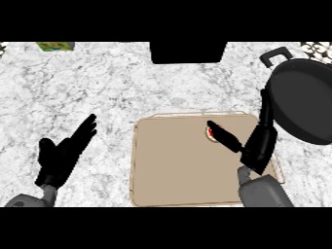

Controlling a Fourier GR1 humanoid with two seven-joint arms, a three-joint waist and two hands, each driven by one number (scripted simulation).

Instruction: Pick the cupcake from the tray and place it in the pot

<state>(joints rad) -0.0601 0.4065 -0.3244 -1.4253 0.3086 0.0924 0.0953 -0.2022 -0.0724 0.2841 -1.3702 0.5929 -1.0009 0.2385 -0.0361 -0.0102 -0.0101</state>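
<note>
Marble counter (pixel 111 82) carries a tan tray (pixel 175 165); right hand (pixel 258 141) spreads wide fingers beside the cupcake (pixel 212 133), pot (pixel 308 99) beyond, left hand (pixel 64 153) open off-tray.

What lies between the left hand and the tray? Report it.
Nothing: in the head view only bare marble counter separates the open left hand from the tray.

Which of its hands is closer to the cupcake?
The right hand. Its thumb reaches over the tray right beside the cupcake, its fingers pointing up along the pot. The left hand rests open on the counter, off the tray's left side.
</note>
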